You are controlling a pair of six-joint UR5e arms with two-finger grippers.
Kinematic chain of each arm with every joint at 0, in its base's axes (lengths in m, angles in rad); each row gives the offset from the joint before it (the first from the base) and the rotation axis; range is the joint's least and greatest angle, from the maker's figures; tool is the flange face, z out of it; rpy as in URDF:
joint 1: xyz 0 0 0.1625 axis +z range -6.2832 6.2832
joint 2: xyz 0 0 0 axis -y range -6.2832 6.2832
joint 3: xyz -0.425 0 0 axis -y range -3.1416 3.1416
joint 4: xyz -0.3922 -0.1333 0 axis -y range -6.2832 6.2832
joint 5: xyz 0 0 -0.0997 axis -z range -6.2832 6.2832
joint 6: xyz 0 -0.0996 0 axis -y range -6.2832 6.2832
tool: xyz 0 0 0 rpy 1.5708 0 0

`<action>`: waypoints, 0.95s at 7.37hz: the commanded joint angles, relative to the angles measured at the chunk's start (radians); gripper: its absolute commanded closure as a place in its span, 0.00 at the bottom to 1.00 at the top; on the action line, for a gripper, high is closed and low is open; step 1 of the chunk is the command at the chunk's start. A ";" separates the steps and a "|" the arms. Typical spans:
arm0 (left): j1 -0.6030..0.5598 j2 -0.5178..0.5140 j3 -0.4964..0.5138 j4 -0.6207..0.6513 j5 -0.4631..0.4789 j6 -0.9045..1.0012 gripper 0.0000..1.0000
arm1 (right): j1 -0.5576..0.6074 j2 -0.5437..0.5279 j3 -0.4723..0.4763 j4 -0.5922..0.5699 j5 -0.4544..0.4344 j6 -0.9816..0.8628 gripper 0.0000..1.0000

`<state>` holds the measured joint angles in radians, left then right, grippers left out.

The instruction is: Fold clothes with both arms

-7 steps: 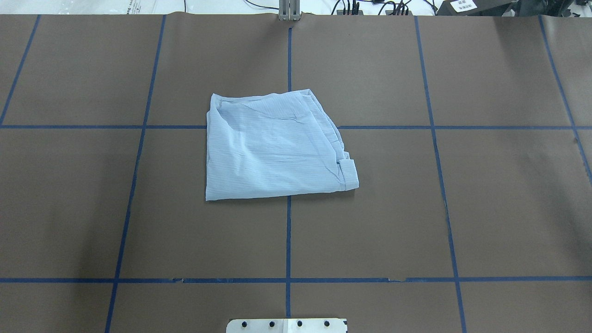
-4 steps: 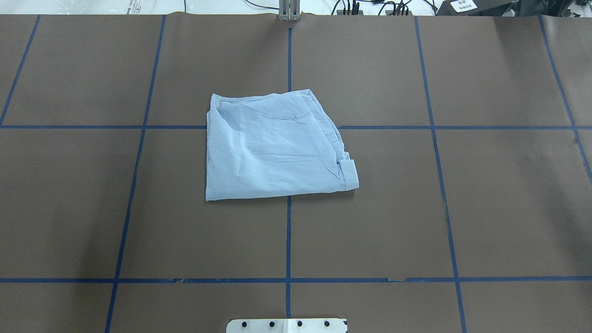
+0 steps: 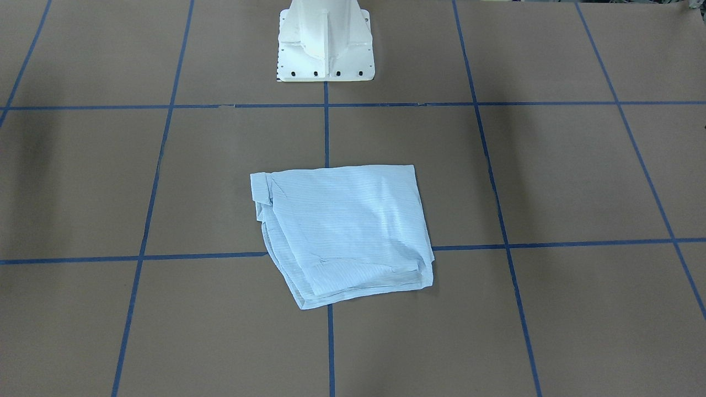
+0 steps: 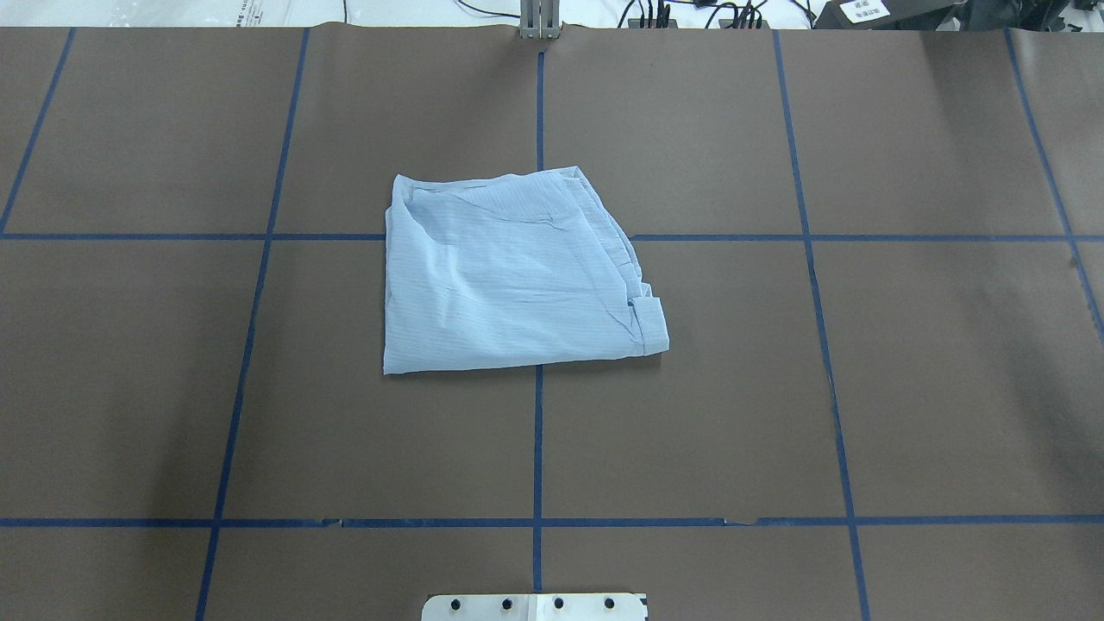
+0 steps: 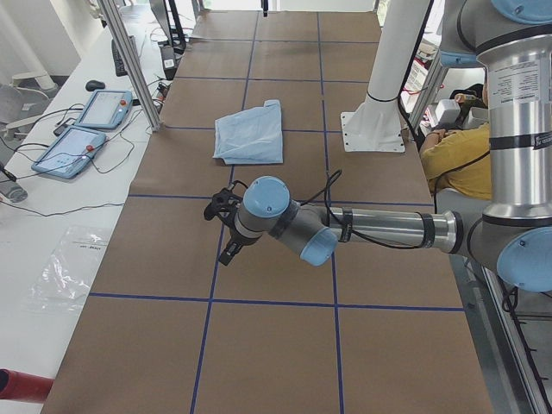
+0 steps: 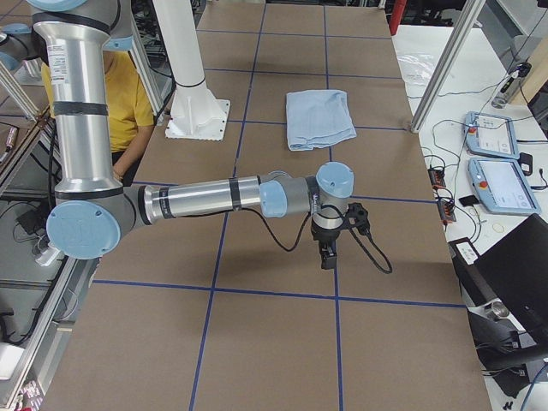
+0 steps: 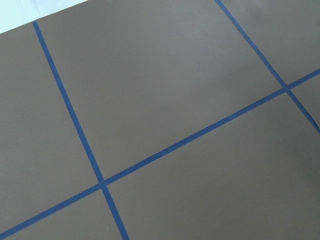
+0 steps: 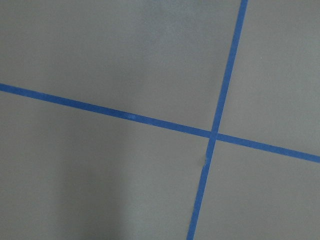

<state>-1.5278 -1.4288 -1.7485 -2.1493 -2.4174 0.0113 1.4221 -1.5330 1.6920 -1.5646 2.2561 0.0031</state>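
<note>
The clothes, a light-blue pinstriped shirt [image 4: 509, 276], lie folded into a rough square at the middle of the brown table [image 4: 862, 388]; the shirt also shows from the front [image 3: 345, 231] and from both ends [image 5: 250, 134] [image 6: 318, 118]. Neither gripper touches it. My left gripper [image 5: 229, 255] hangs well above bare table well off to the shirt's left. My right gripper [image 6: 327, 257] points down over bare table well off to its right. I cannot tell whether either is open or shut. Both wrist views show table and blue tape lines, the left one also a strip of white at its top left corner.
The white pedestal base [image 3: 325, 49] stands at the table's near edge by the robot. A person in yellow [image 5: 457, 164] sits behind the robot. Teach pendants [image 6: 501, 180] and cables lie on the side bench past an aluminium post [image 5: 129, 60].
</note>
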 commanded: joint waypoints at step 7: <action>0.000 -0.007 -0.009 -0.027 0.021 0.004 0.00 | -0.003 0.001 0.012 0.001 0.000 0.005 0.00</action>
<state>-1.5278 -1.4357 -1.7565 -2.1767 -2.3946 0.0139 1.4197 -1.5325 1.7042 -1.5631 2.2565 0.0059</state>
